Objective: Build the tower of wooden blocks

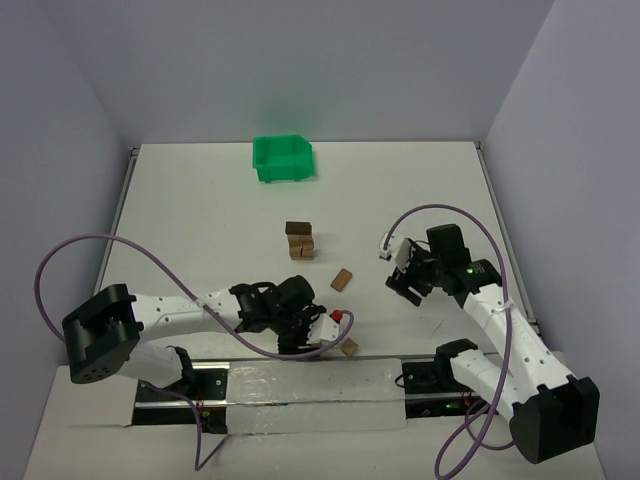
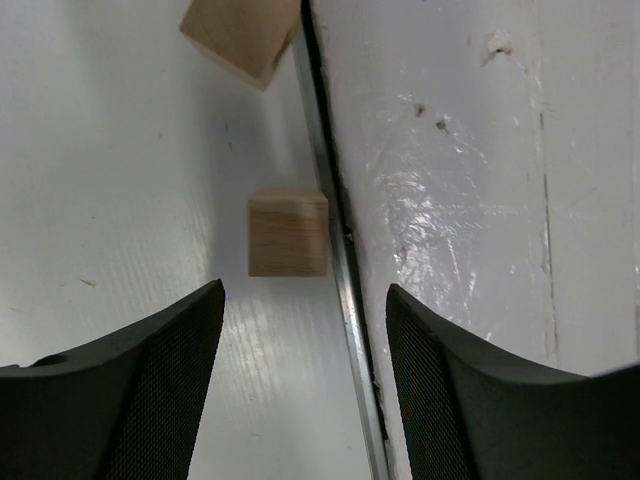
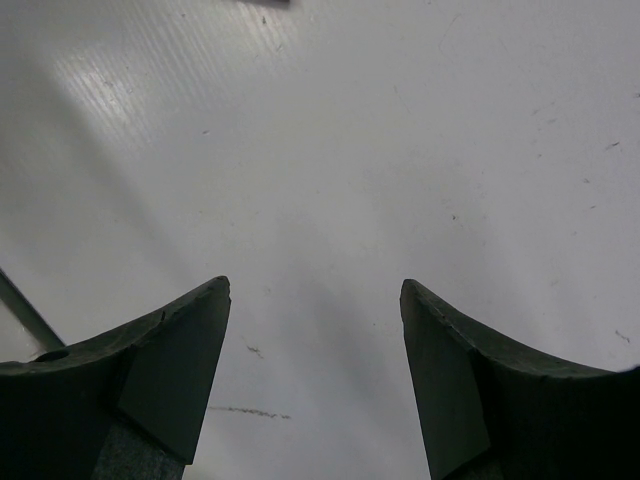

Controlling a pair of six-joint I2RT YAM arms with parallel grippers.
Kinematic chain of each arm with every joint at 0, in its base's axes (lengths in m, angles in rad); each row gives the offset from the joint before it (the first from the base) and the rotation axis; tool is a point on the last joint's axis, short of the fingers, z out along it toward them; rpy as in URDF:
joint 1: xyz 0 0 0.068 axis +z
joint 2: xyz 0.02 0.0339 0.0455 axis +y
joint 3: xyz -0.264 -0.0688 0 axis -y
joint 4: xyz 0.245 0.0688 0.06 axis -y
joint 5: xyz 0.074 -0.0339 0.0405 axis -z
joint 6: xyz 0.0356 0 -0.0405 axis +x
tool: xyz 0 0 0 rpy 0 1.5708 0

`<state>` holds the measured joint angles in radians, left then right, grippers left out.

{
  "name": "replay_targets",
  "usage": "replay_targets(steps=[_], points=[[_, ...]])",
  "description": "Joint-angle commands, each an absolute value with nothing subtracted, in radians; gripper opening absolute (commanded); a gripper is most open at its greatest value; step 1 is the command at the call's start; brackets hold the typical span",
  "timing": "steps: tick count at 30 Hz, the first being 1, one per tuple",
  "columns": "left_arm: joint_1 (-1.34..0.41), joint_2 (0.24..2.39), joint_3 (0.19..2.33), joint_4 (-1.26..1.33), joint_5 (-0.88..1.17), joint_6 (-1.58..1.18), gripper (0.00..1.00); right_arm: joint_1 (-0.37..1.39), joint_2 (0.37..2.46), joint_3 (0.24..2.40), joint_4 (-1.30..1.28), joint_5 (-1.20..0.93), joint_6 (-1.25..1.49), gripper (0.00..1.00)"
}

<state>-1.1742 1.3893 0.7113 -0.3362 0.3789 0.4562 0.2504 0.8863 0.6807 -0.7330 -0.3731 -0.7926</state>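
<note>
The small wood block tower [image 1: 300,241] stands mid-table, tan blocks with a dark brown one [image 1: 297,228] on top. A loose tan block [image 1: 342,279] lies to its right front. Another tan cube [image 1: 349,347] sits by the table's front edge. In the left wrist view this cube [image 2: 288,232] lies just ahead of my open, empty left gripper [image 2: 305,300], and a second tan block [image 2: 242,35] lies beyond it. My left gripper [image 1: 318,335] is low at the front edge. My right gripper [image 1: 400,276] is open and empty over bare table [image 3: 315,290].
A green plastic bin [image 1: 283,158] stands at the back. A metal strip [image 2: 340,280] and a taped white board [image 1: 310,390] run along the front edge, right beside the cube. A small red part [image 1: 338,317] shows by the left gripper.
</note>
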Motion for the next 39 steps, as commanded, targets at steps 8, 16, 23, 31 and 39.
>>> replay_targets(steps=[8, 16, 23, 31, 39], points=[[-1.173, 1.378, 0.755, -0.319, 0.391, 0.459, 0.71, 0.244, 0.896, 0.718, -0.71, -0.394, -0.776, 0.76], [-1.173, 1.388, 0.75, -0.267, 0.324, 0.419, 0.63, 0.245, 0.895, 0.709, -0.701, -0.389, -0.777, 0.76], [-1.184, 1.417, 0.761, -0.247, 0.359, 0.405, 0.61, 0.242, 0.908, 0.701, -0.696, -0.387, -0.778, 0.76], [-1.198, 1.45, 0.77, -0.231, 0.378, 0.397, 0.59, 0.244, 0.905, 0.688, -0.692, -0.381, -0.782, 0.76], [-1.2, 1.465, 0.775, -0.218, 0.373, 0.393, 0.51, 0.242, 0.902, 0.676, -0.69, -0.368, -0.795, 0.75]])
